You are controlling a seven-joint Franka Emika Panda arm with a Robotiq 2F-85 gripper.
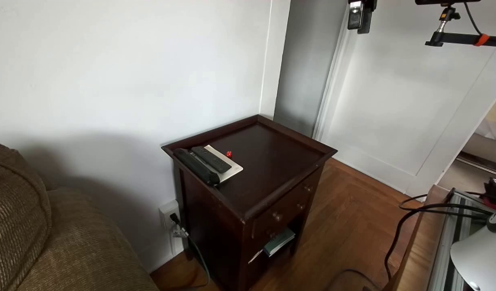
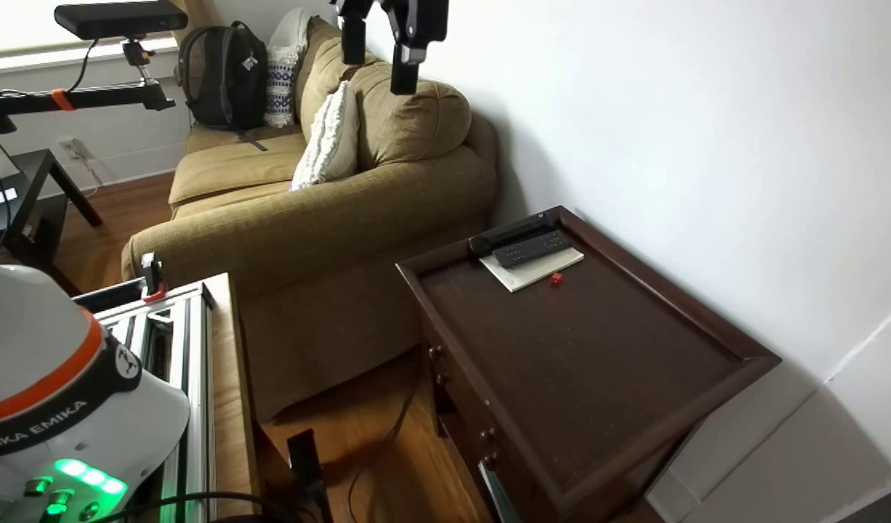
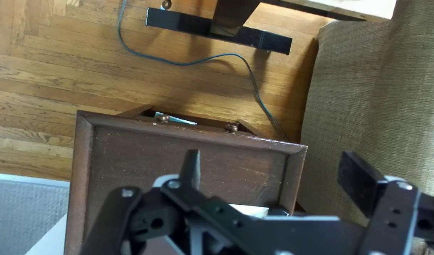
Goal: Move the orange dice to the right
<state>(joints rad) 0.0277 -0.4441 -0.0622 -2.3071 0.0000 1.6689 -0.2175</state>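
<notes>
In an exterior view my gripper [image 1: 359, 31] hangs at the top edge, its body cut off by the frame and one finger half behind the other. Far below it, on the nightstand [image 1: 276, 149], sits the orange dice [image 1: 229, 154], redder than its name, just beside a pale booklet [image 1: 234, 171] that bears a remote [image 1: 215, 159]. I'd travel across while high, then come straight down slowly, because the target is tiny and I can't gauge height well from here.

In an exterior view the fingers [image 2: 404, 78] stand wide apart with nothing held between them. The dice is well beneath them; I'd line up so neither finger comes down on the booklet, since that side looks tight. Its pips are too small to read, and the gripper is cropped here as well.

In the wrist view I get no sight of the dice. My own linkage [image 3: 217, 211] blocks much of the nightstand beneath the gripper, leaving what looks like a corner of the booklet and the end of something black [image 3: 278, 211]. I'd guess the dice is hidden there, so I'd shift until it shows before descending. Once it's pinched, I'd lift slightly and carry it away from the booklet, which is how I read "right".
</notes>
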